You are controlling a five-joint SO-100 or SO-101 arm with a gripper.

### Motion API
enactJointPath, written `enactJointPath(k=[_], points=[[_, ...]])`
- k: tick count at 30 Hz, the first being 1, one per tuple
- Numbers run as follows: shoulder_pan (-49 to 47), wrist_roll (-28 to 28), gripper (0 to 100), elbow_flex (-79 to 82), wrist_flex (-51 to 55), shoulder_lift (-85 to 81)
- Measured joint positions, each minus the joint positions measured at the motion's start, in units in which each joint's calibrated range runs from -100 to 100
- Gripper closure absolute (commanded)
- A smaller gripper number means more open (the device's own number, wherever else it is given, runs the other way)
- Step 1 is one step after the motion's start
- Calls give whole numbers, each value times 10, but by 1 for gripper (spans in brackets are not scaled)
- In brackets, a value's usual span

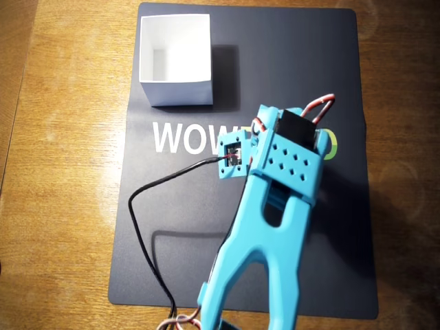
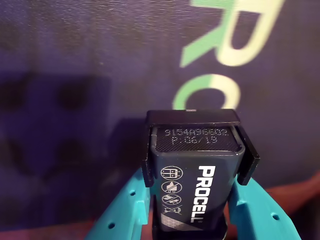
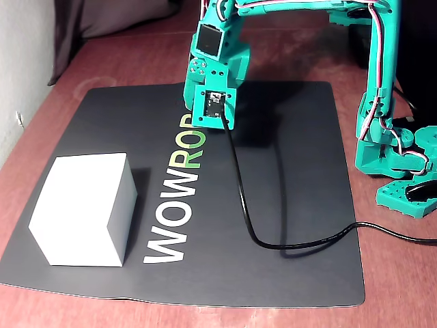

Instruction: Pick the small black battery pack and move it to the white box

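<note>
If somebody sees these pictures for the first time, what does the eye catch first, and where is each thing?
In the wrist view, a black Procell battery in its black holder fills the centre, held between the turquoise jaws of the gripper. In the overhead view, the turquoise arm crosses the dark WOWROBO mat from the bottom edge. The open white box stands at the mat's upper left corner, empty.

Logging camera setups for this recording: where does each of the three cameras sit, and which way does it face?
Overhead view: above the table, looking straight down on the dark mat, white box and arm.
Wrist view: rides behind the gripper, facing the mat; turquoise fingers flank the battery pack.
Fixed view: low at the table's edge, facing the arm's base.
Overhead and fixed views share box and mat lettering.
</note>
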Motion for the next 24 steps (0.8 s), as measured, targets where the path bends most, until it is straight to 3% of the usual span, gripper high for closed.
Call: enactJointPath(k=[13,24], points=[[-142,0,92,0,-45,-142],[-265,0,92,-65,-98,-169]])
